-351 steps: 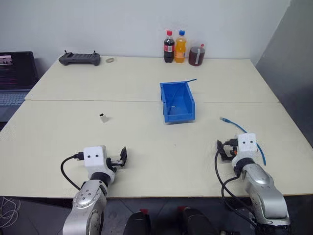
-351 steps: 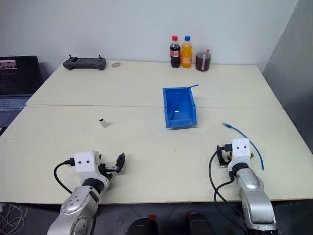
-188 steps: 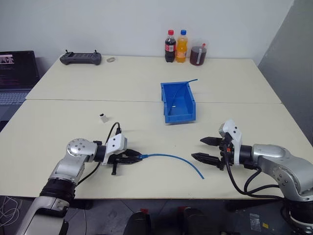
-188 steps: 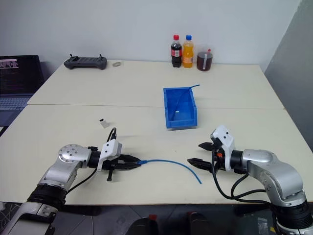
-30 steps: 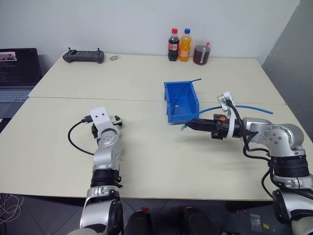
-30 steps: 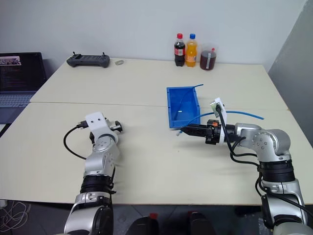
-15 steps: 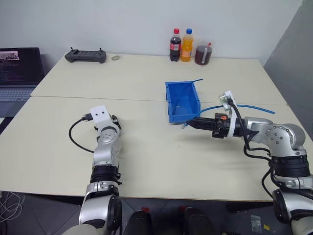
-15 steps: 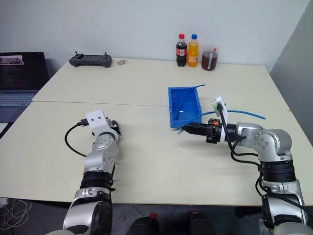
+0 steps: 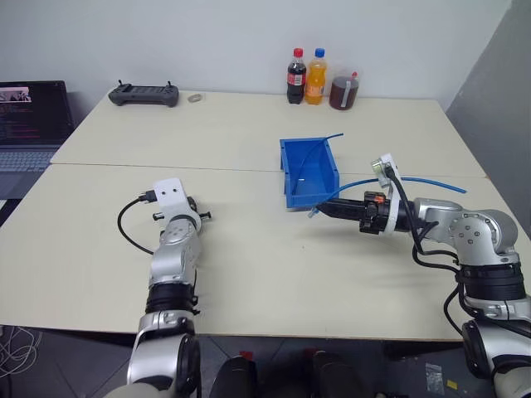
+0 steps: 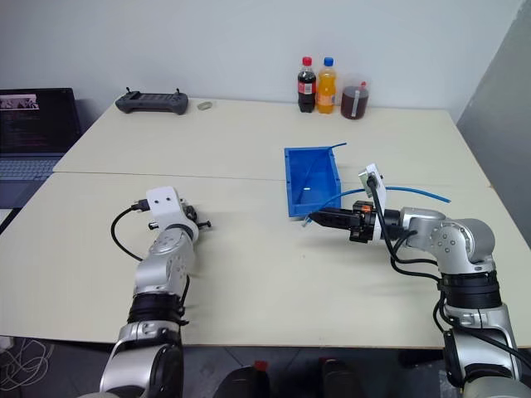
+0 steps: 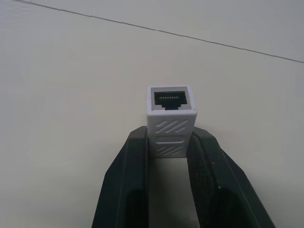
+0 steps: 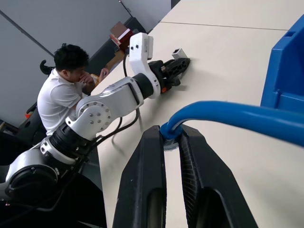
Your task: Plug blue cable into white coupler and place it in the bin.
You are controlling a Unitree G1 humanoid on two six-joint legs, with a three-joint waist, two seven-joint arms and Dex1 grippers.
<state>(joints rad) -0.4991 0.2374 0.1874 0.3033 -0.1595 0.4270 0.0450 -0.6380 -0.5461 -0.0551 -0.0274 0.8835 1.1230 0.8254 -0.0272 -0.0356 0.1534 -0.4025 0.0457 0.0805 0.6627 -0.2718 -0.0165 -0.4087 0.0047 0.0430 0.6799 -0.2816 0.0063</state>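
blue cable [image 12: 237,115] plug hidden between fingers [image 12: 151,156]

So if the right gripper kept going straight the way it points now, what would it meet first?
Probably the left gripper with the white coupler: the right gripper, shut on the blue cable, aims roughly toward it over bare table. Depth and height are unclear.

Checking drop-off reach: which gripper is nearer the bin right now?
Right. The right gripper, shut on the blue cable, sits just off the bin's front right corner. The left gripper, holding the white coupler, is well off to the bin's left.
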